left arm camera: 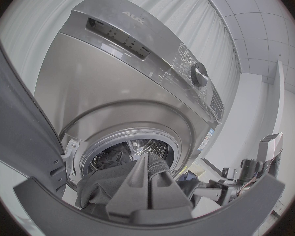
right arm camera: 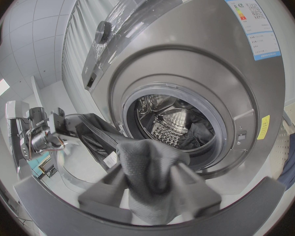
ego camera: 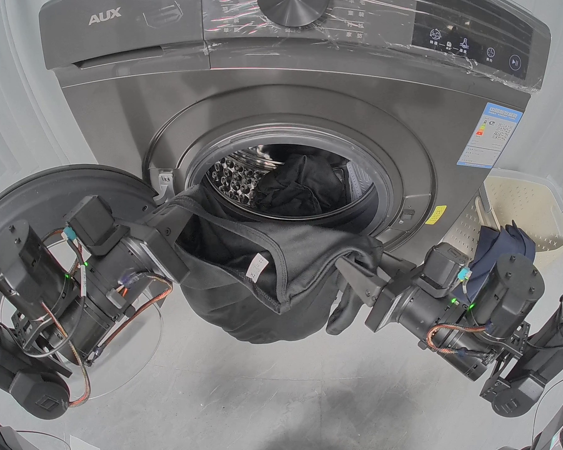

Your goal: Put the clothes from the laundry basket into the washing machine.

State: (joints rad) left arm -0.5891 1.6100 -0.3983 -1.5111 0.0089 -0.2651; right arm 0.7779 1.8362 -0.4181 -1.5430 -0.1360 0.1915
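A dark grey garment (ego camera: 256,276) hangs stretched between my two grippers just in front of the washing machine (ego camera: 294,95) opening. My left gripper (ego camera: 169,220) is shut on its left edge (left arm camera: 154,163). My right gripper (ego camera: 350,270) is opening on its right end (right arm camera: 150,167). The cloth sags below the drum's lip, a white tag showing. Another black garment (ego camera: 300,185) lies inside the drum (right arm camera: 173,125). The cream laundry basket (ego camera: 532,207) stands to the right of the machine with a navy garment (ego camera: 500,245) draped over its rim.
The round door (ego camera: 56,195) hangs open at the left, behind my left arm. Grey floor (ego camera: 263,395) spreads below the garment. White curtains surround the machine.
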